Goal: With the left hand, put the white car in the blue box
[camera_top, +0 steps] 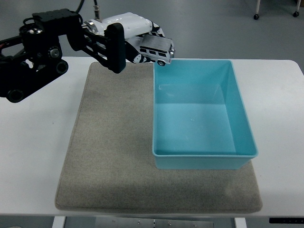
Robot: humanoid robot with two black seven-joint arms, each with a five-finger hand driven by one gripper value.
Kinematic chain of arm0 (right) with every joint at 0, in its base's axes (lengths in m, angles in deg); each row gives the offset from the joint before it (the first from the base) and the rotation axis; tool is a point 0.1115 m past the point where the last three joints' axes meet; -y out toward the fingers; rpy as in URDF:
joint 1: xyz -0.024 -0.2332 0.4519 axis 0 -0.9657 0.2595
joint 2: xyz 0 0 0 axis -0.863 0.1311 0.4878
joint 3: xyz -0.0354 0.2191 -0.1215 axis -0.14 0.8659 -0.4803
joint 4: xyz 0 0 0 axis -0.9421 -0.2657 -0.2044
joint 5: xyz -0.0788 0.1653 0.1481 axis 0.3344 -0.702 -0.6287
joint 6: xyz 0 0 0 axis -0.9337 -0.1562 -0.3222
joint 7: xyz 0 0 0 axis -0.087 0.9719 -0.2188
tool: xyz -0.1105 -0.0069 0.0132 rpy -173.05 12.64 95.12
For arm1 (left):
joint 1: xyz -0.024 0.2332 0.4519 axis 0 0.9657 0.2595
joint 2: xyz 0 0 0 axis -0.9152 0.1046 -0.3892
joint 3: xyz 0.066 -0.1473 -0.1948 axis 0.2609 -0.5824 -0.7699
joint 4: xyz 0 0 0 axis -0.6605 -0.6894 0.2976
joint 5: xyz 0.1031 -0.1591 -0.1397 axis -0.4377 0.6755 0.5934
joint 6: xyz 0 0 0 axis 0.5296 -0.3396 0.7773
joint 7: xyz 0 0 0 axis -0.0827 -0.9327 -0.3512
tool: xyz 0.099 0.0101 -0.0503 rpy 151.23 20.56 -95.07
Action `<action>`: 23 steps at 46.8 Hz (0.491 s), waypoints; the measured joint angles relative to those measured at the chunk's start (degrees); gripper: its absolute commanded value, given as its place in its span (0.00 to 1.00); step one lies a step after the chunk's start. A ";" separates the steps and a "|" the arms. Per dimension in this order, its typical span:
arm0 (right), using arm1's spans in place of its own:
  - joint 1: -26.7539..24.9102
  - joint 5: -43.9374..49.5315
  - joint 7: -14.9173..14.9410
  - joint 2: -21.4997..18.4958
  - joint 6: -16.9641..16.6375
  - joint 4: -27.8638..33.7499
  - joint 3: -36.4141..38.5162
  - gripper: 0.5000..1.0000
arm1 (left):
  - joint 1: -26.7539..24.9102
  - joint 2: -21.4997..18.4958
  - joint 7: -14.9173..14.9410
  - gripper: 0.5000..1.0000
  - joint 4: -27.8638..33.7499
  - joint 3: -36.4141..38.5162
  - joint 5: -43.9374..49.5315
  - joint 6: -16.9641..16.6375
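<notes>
The left hand [135,40] grips the white car [156,50] in its curled fingers, holding it in the air above the far left corner of the blue box [202,114] (the car tilts slightly, nose toward the box). The box sits on a grey mat [109,156] on the white table [33,156].
</notes>
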 measured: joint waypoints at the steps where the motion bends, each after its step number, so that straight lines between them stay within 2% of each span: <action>1: 0.00 0.00 0.00 0.00 0.00 0.00 0.00 0.87 | -0.06 0.59 0.01 0.00 0.16 0.03 -0.05 0.26; 5: 0.00 0.00 0.00 0.00 0.00 0.00 0.01 0.87 | -0.08 3.13 -0.20 0.00 0.76 0.26 -0.19 1.30; 14: 0.01 0.00 0.01 0.00 0.00 0.00 0.03 0.87 | -0.21 7.77 -2.66 0.00 1.83 4.19 -0.78 1.90; 23: 0.00 0.00 0.00 0.00 0.00 0.00 0.05 0.87 | -0.22 10.50 -4.70 0.00 1.38 9.86 -1.85 1.78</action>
